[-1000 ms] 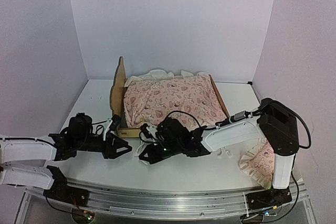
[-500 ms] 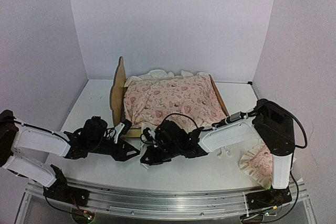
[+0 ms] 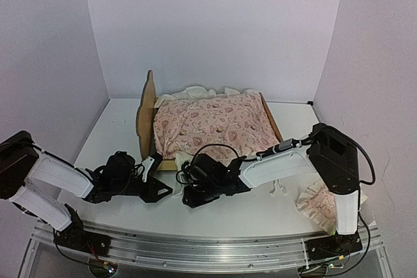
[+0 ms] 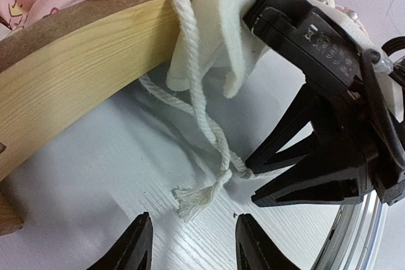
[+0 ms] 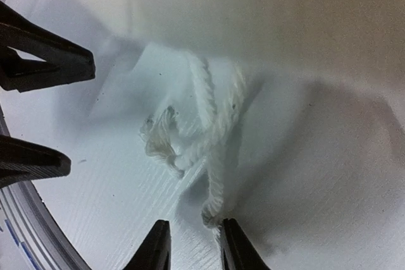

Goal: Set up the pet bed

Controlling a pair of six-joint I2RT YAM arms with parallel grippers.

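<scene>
since a second ago the right gripper has moved a little to the right. both stand part open: the left is empty, and the right has a knot in a twisted white cord (image 4: 204, 118) loose at its tips. the plywood pet bed (image 3: 146, 122), under a pink printed cover (image 3: 215, 122), sits mid-counter (image 3: 117, 128). the mark on the gripper housing is unreadable.

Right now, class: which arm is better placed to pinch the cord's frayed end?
Probably left. The frayed end lies on the table just ahead of the open left tool, centred between its fingers. The right tool sits further up the cord.
</scene>
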